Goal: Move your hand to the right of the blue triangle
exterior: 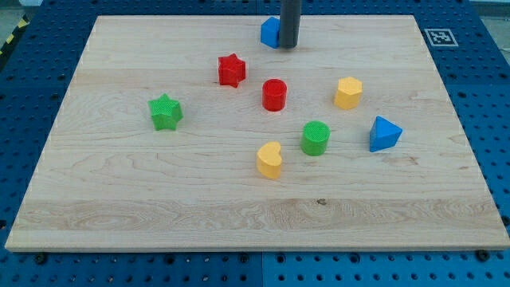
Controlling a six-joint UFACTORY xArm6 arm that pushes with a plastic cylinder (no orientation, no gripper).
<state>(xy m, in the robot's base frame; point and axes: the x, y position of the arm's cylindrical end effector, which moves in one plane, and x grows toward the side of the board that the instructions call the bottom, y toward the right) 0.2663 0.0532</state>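
Observation:
The blue triangle point(384, 134) lies at the view's right on the wooden board point(159, 207). My tip point(288, 46) is at the view's top centre, touching the right side of a blue block point(270, 32) that the rod partly hides. The tip is far to the upper left of the blue triangle.
A red star point(232, 70), a red cylinder point(274, 94), a yellow hexagonal block point(347, 92), a green cylinder point(315, 138), a yellow heart-like block point(270, 159) and a green star point(165, 112) lie on the board. A tag marker point(439, 37) is at the top right corner.

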